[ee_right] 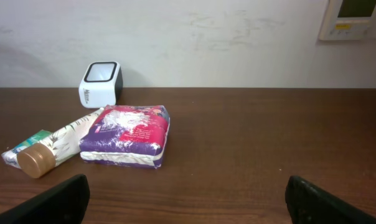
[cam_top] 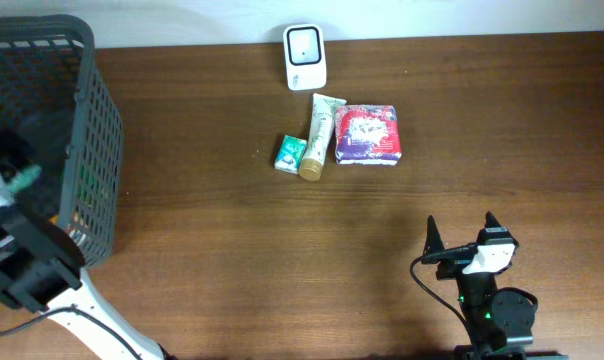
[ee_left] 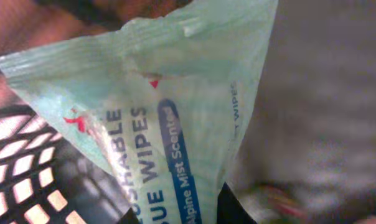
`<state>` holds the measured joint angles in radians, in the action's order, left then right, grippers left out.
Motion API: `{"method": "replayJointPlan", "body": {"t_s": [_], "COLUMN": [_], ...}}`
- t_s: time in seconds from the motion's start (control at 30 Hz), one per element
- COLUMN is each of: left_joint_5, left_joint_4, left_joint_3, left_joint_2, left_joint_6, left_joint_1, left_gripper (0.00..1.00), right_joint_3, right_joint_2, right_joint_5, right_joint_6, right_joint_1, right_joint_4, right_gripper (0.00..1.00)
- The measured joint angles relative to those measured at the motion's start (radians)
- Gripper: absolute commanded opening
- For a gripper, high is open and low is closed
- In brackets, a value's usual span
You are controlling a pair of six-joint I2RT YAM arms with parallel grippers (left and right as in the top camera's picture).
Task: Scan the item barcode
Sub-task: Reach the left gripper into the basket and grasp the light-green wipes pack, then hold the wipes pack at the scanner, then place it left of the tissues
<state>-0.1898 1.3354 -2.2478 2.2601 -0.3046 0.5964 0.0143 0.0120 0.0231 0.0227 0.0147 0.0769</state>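
Note:
A pale green pack of flushable tissue wipes [ee_left: 169, 118] fills the left wrist view. My left gripper [ee_left: 182, 213] is shut on its lower end, one dark fingertip [ee_left: 233, 210] pressed against each side. From overhead the pack shows as a teal patch [cam_top: 26, 180] inside the dark mesh basket [cam_top: 92, 150], where my left arm reaches in. The white barcode scanner [cam_top: 305, 57] stands at the back of the table, also in the right wrist view [ee_right: 101, 83]. My right gripper [cam_top: 464, 240] rests open near the front right, nothing between its fingers [ee_right: 57, 202].
In front of the scanner lie a small green box [cam_top: 290, 153], a tube with a gold cap [cam_top: 322, 135] and a purple and red pack [cam_top: 369, 134]. The basket's black mesh wall [ee_left: 20, 180] is close beside the held pack.

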Motion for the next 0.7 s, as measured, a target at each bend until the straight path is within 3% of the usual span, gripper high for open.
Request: {"method": "replayJointPlan", "body": {"t_s": [0.1,0.2,0.3,0.43,0.57,0.7], "left_joint_5": [0.118,0.327,0.574,0.797,0.818,0.71], "left_joint_4": [0.01,-0.016,-0.058,-0.026,0.068,0.154], "left_joint_3": [-0.154,-0.289,-0.334,-0.335,-0.335,-0.335], "left_joint_2": [-0.1,-0.235,-0.361,-0.385,-0.37,-0.309], "left_joint_6": [-0.025,-0.036,-0.039,-0.054,-0.041,0.138], "left_joint_1": [0.0,0.0,-0.013,-0.138,-0.35,-0.579], "left_gripper": [0.0,0.0,0.0,0.0,0.0,0.0], "right_joint_3": [0.0,0.0,0.0,0.0,0.0,0.0], "right_joint_2": [0.0,0.0,0.0,0.0,0.0,0.0], "right_joint_5": [0.0,0.0,0.0,0.0,0.0,0.0], "right_joint_6": [0.0,0.0,0.0,0.0,0.0,0.001], "right_joint_1": [0.0,0.0,0.0,0.0,0.0,0.0], "right_joint_4": [0.0,0.0,0.0,0.0,0.0,0.0], "right_gripper": [0.99,0.99,0.99,0.99,0.99,0.98]}}
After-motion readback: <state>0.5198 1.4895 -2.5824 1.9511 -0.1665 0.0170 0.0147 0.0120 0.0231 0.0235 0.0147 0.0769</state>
